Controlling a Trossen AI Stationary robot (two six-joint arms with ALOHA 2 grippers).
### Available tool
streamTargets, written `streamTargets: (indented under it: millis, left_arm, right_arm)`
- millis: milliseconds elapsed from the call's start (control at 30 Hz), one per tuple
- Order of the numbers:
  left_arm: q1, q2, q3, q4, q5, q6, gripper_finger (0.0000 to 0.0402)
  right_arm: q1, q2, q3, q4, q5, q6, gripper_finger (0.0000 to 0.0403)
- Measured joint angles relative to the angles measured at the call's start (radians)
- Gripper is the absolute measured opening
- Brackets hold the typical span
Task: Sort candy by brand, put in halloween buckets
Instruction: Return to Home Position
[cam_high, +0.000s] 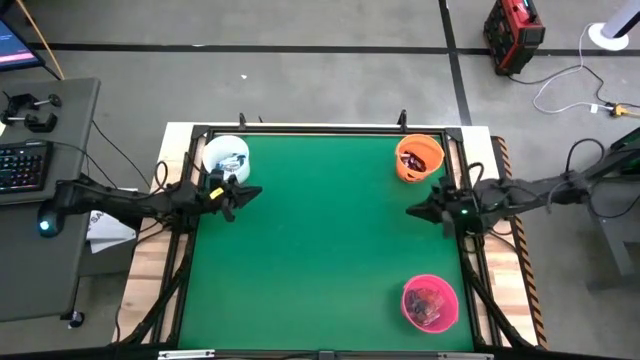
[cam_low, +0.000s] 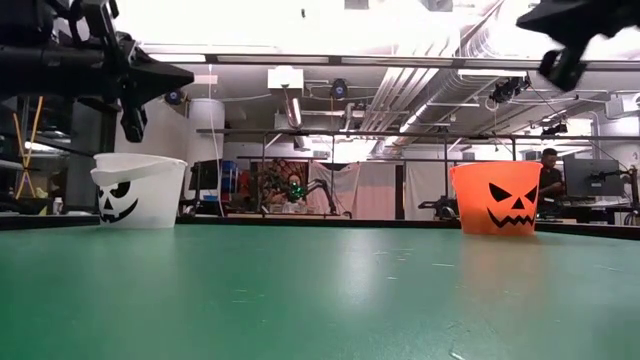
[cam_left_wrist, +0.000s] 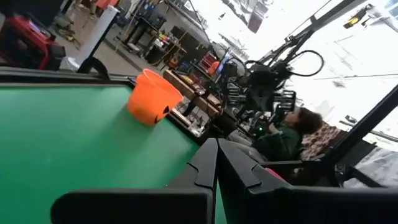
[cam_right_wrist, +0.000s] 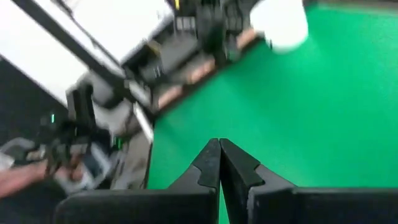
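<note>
Three halloween buckets stand on the green table. The white one (cam_high: 226, 157) is at the far left, the orange one (cam_high: 419, 157) at the far right, and the pink one (cam_high: 430, 302) at the near right. Candy wrappers show inside the orange bucket (cam_high: 420, 160) and the pink bucket (cam_high: 432, 306). My left gripper (cam_high: 252, 193) hovers shut beside the white bucket (cam_low: 138, 190), level, pointing toward the table's right. My right gripper (cam_high: 412, 210) hovers shut just near of the orange bucket (cam_low: 497, 198), pointing toward the table's left. In both wrist views the fingers (cam_left_wrist: 216, 163) (cam_right_wrist: 219, 163) are closed with nothing between them.
A black frame rail (cam_high: 330, 128) runs round the table. A desk with a keyboard (cam_high: 22, 165) stands to the left. A red device (cam_high: 514, 30) and cables lie on the floor behind. A person (cam_left_wrist: 292, 134) sits beyond the right edge. Bare green surface (cam_high: 320, 240) fills the middle.
</note>
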Motion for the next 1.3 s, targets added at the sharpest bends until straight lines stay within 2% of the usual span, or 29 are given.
streamTargets:
  millis: [67,167,233,400,567,700,900,1100,1300]
  left_arm:
    - [-0.002,0.0,0.0,-0.005,0.014,-0.012,0.0]
    - [-0.002,0.0,0.0,-0.006,0.027,-0.011,0.0]
    - [-0.002,0.0,0.0,-0.007,0.028,-0.012,0.0]
    - [-0.002,0.0,0.0,-0.023,0.029,-0.012,0.0]
    - [-0.002,0.0,0.0,-0.026,0.03,-0.012,0.0001]
    - [-0.002,-0.002,0.001,-0.058,0.03,-0.011,0.0001]
    - [-0.002,-0.077,0.002,-0.233,0.03,-0.011,0.0001]
    - [-0.002,-0.156,0.002,-0.425,0.03,-0.011,0.0001]
    - [-0.002,-0.255,0.001,-0.574,0.031,-0.011,0.0001]
  right_arm:
    - [-0.05,-0.003,-0.101,0.207,-0.01,-0.054,0.0]
    - [-0.156,0.006,-0.226,0.497,-0.138,-0.093,0.0]
    - [-0.236,0.013,-0.281,0.623,-0.225,-0.103,0.0]
    - [-0.399,0.01,-0.342,0.669,-0.371,-0.217,0.0]
    - [-0.496,0.01,-0.377,0.623,-0.55,-0.338,0.0]
    - [-0.531,0.011,-0.414,0.595,-0.561,-0.34,0.0]
    - [-0.534,0.01,-0.465,0.593,-0.558,-0.339,0.0]
    - [-0.534,0.012,-0.465,0.35,-0.445,-0.335,0.0]
    - [-0.533,0.025,-0.464,0.345,-0.401,-0.343,0.0]
